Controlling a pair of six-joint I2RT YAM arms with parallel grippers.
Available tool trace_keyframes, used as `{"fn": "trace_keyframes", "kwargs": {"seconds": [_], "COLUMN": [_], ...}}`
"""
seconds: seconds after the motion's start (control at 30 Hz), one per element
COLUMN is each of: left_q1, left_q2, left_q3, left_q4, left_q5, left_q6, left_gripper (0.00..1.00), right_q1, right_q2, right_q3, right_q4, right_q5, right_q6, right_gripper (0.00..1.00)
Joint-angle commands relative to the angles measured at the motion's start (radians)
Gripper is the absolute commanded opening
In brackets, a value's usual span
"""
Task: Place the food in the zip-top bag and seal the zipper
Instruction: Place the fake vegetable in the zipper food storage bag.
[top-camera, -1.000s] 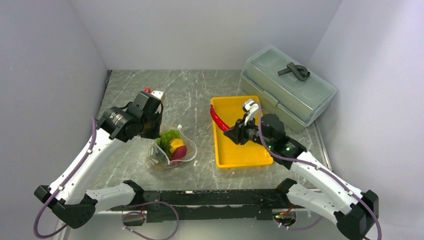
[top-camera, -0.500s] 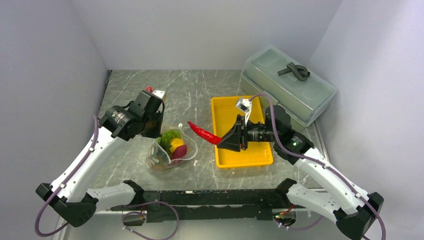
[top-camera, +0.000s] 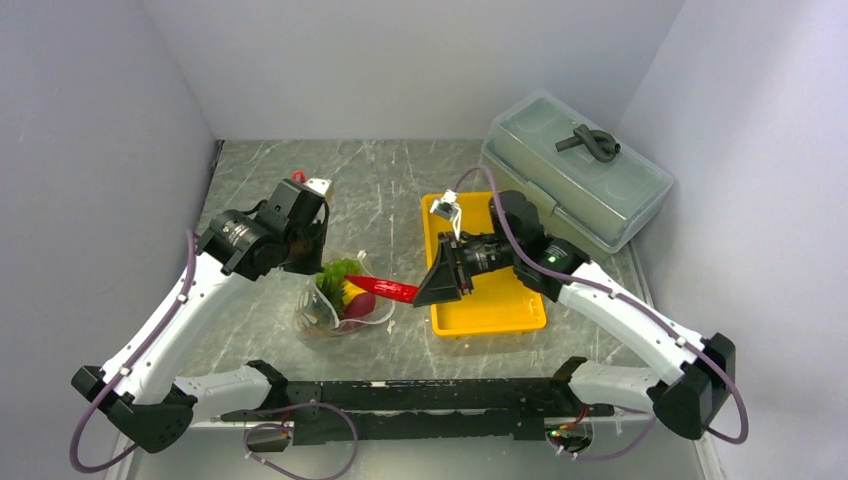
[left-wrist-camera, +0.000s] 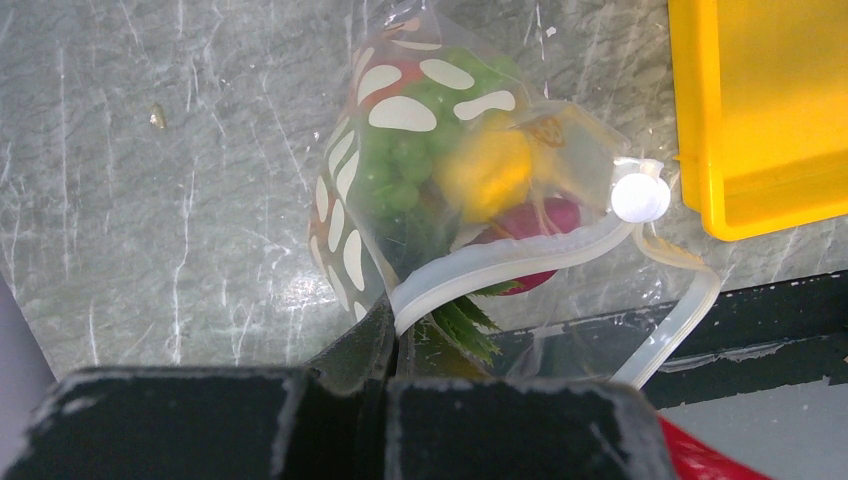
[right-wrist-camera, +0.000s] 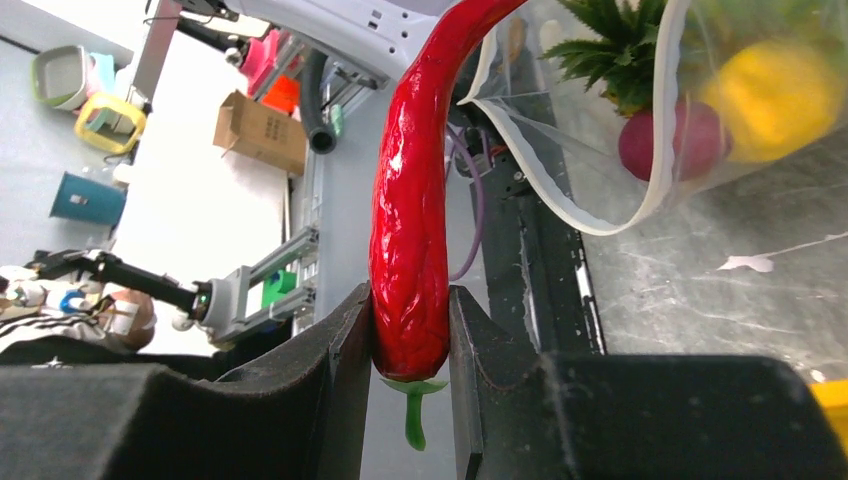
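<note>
The step in hand is the loading of the food, and it looks to be the last piece: the long glossy red toy chili pepper (top-camera: 384, 289) is clamped at its stem end between the fingers of the right gripper (top-camera: 425, 290), which hangs just off the left wall of the yellow rectangular plastic tray (top-camera: 492, 312). The chili points away from the tray, its tip at the mouth of the clear soft zip-top bag printed with white dots (top-camera: 322, 312), which sits on the grey marbled table (top-camera: 380, 180) to the left of the tray. The left gripper (left-wrist-camera: 385, 345), on the side of the bag away from the tray, is closed tight on the bag's mouth edge, pinching the whitish translucent zipper strip (left-wrist-camera: 500, 265) and holding the mouth up and open towards the tray. Inside lie the green grape bunch (left-wrist-camera: 400, 165), the yellow lemon (left-wrist-camera: 485, 170), a reddish round fruit (left-wrist-camera: 540, 215) and the spiky green pineapple crown (left-wrist-camera: 465, 325). The next move, as I judge it, calls for carrying the chili further from the tray — tip first through the loop of the zipper, clear of the strip — then letting go; only after that comes the seal.
</note>
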Motion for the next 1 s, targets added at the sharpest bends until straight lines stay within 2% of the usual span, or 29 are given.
{"fn": "trace_keyframes", "kwargs": {"seconds": [0.0, 0.3, 0.97], "left_q1": [0.002, 0.003, 0.002], "left_q2": [-0.007, 0.002, -0.011], "left_q3": [0.05, 0.053, 0.045], "left_q4": [0.026, 0.031, 0.048], "left_q5": [0.015, 0.041, 0.099], "left_q6": [0.007, 0.009, -0.007], "left_gripper": [0.0, 0.0, 0.0], "right_q1": [0.046, 0.143, 0.226], "right_q2": [0.074, 0.249, 0.449], "right_q3": [0.068, 0.191, 0.346], "right_q4": [0.047, 0.05, 0.033], "right_q5": [0.007, 0.116, 0.409], "right_q6": [0.059, 0.118, 0.275], "right_gripper": [0.06, 0.05, 0.02]}}
